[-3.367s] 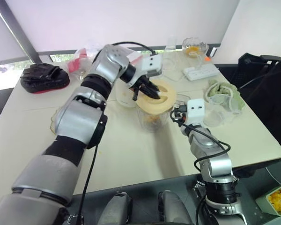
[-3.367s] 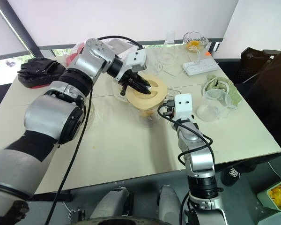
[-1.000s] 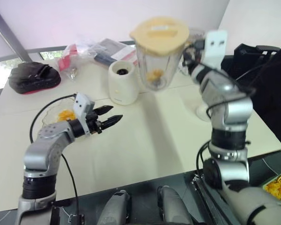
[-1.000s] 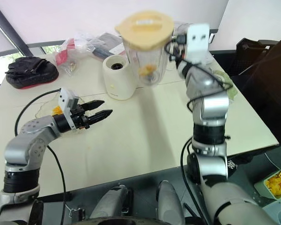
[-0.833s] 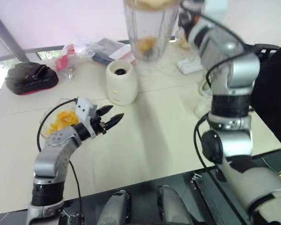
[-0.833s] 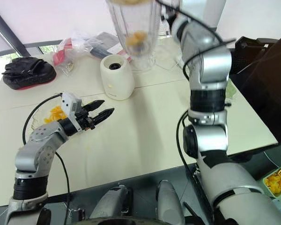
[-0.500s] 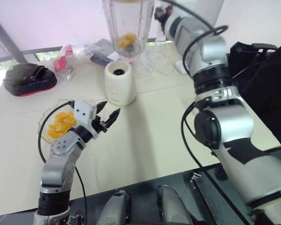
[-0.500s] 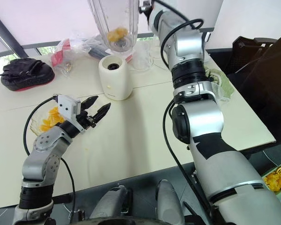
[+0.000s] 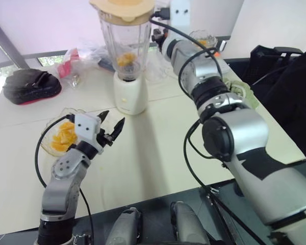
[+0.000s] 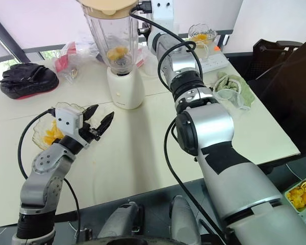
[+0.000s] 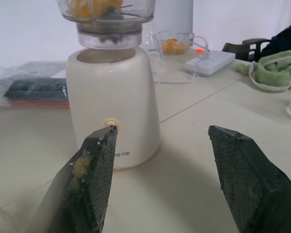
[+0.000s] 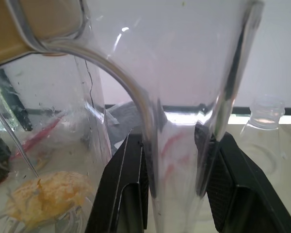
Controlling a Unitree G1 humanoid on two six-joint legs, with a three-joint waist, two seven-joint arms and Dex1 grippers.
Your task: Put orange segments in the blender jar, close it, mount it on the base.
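Left eye view: jar (image 9: 126, 43) is held upright just above the base (image 9: 131, 97) toward the far side of the surface (image 9: 158, 153), w/ tan lid (image 9: 123, 9) on top & orange segments (image 9: 125, 59) low inside. The right arm reaches over to the jar's handle side. Left gripper (image 9: 113, 118) hangs well above the surface, near the base but apart from it, jaws spread open & empty. Next to it sits a glass dish (image 9: 66, 111) w/ more segments, and a black pouch (image 9: 30, 87) lies far left. Right eye view, same scene: a glass bowl (image 10: 200, 31) w/ orange bits sits at the far edge, w/ a power strip (image 10: 214, 62) near it. A green towel (image 10: 233, 82) lies on the right, w/ a clear cup (image 10: 230, 99) resting against it. Left wrist view: the base is straight ahead btw the two open jaws, touching neither. The jar's bottom collar hangs just above the base's open top. A smear of orange pulp (image 11: 80, 166) sticks to one jaw. Bowl, power strip & towel are in the bkgd. Right wrist view: right gripper (image 12: 172, 143) has its jaws closed on the jar's clear handle (image 12: 177, 160), one on each side & pressed against it. Segments lie at the jar's bottom, a corner of the lid shows above, and a clear bottle (image 12: 266, 127) stands behind.
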